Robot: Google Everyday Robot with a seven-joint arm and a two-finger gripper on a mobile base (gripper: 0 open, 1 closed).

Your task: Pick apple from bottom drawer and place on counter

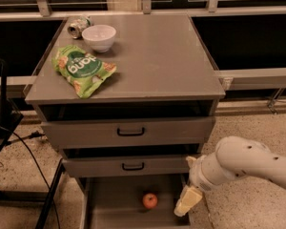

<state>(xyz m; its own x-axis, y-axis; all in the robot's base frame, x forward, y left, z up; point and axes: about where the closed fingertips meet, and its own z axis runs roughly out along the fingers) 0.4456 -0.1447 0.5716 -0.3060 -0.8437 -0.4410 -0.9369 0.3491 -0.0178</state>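
At the foot of a grey cabinet, the bottom drawer [109, 202] is open. A small red-orange apple [150, 201] lies on its grey floor, right of centre. Just right of the apple, the robot's cream-coloured hand [187, 202] hangs at the drawer's right edge, pointing down. It is near the apple but not touching it, and it is open. The white arm [238, 163] reaches in from the right. Above are two drawers with black handles [130, 131]. On the table [157, 56] atop the cabinet sit a white bowl [99, 36], a can on its side [78, 26] just behind the bowl, and a green snack bag [83, 70].
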